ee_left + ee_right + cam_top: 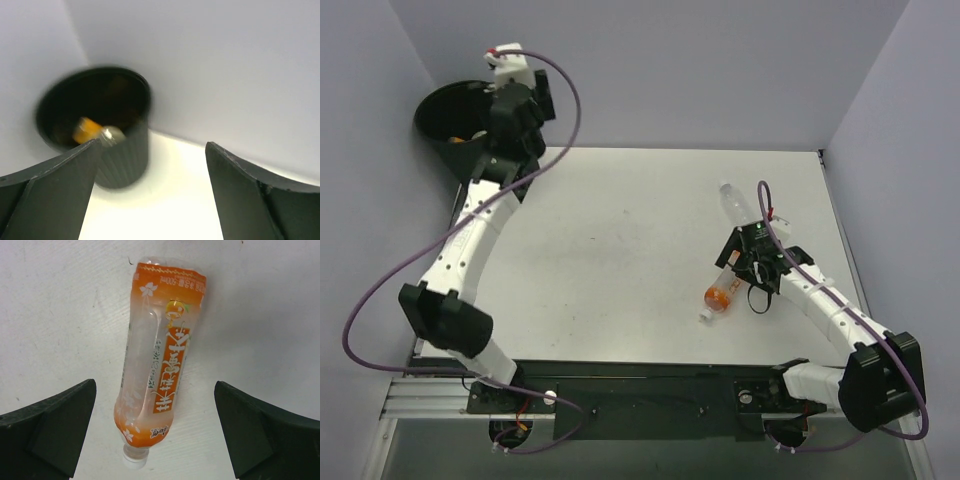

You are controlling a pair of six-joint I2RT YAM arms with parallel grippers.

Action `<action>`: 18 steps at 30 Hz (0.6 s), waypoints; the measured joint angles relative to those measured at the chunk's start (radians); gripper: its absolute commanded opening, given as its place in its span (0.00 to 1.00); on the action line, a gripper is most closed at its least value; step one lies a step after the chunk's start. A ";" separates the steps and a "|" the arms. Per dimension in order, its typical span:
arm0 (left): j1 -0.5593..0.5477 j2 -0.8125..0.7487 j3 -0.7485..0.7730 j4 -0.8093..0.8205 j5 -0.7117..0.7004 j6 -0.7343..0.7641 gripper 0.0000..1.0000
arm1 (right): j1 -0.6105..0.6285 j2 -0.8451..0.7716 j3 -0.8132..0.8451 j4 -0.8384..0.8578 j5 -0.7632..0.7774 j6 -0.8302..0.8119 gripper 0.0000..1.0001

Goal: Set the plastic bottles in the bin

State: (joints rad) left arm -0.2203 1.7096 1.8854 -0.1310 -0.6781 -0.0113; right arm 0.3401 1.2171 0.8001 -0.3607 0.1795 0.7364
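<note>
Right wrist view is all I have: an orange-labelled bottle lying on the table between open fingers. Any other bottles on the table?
Observer: One more. A clear bottle lies on the table just beyond the orange-labelled bottle, toward the far edge.
Operator: Anything in the bin yet?
Observer: Yes. The left wrist view, though blurred, shows an orange bottle inside the bin, which stands at the far left corner.
Operator: And the left arm?
Observer: The left gripper hangs by the bin's rim, jaws wide open with nothing between them.
</note>
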 measured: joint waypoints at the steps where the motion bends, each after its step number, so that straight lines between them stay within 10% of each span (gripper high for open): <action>1: -0.072 -0.070 -0.075 -0.021 0.005 0.004 0.96 | 0.000 -0.013 -0.019 0.002 0.000 0.007 0.98; 10: -0.211 -0.557 -0.658 -0.072 0.235 -0.274 0.97 | 0.010 -0.069 -0.185 0.105 -0.009 0.101 0.93; 18: -0.264 -0.614 -0.968 -0.095 0.474 -0.564 0.97 | 0.069 0.035 -0.215 0.248 -0.047 0.120 0.73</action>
State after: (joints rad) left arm -0.4847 1.0954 0.9173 -0.2256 -0.2039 -0.5755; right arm 0.4095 1.2526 0.5854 -0.1123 0.1326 0.8566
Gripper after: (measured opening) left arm 0.971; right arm 0.827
